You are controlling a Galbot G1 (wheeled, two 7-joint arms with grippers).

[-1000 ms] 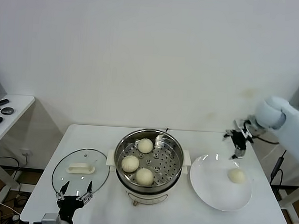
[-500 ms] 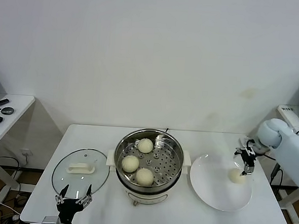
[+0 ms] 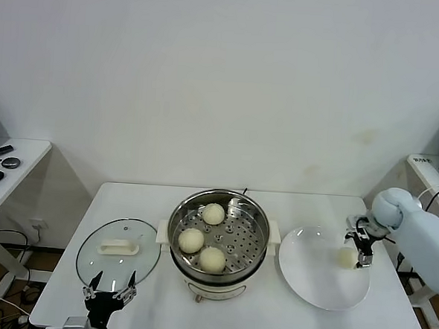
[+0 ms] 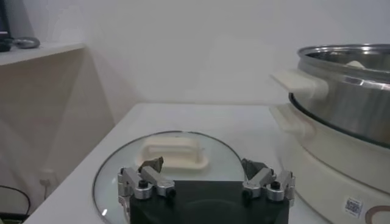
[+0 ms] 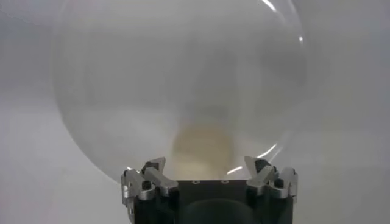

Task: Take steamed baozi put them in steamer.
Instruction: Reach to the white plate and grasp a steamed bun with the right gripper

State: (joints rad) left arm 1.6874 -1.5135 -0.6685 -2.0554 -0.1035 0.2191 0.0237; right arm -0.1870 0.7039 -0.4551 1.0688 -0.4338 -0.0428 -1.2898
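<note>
White worktop point(image 3: 292, 318) against a plain white wall; a second white side table stands off to the robot's left.

Steamer point(image 3: 218, 243) sits at the worktop's centre. Three baozi lie on its perforated tray: one at the far side point(image 3: 213, 214), one toward the left point(image 3: 191, 240), one at the near side point(image 3: 212, 259). They lie apart from one another.

Plate point(image 3: 309, 282) lies just right of the steamer, close to its white handle. One baozi point(image 3: 346, 257) rests on the plate's right part, near the rim.

Right gripper point(image 3: 362, 245) is low over the plate's right edge, directly at that baozi. In the right wrist view the gripper point(image 5: 209, 176) has its fingers spread wide, and the baozi point(image 5: 203, 144) lies centred ahead of the gap between them, not gripped. Whether a fingertip touches the bun cannot be told.

Glass lid point(image 3: 119, 249) lies flat on the worktop left of the steamer, white handle up.

Left gripper point(image 3: 110, 290) is parked at the near edge of the worktop, just in front of the lid, fingers spread and holding nothing. The left wrist view shows the same gripper point(image 4: 207, 180) facing the lid point(image 4: 177, 159), with the steamer wall point(image 4: 347, 97) beside it.
</note>
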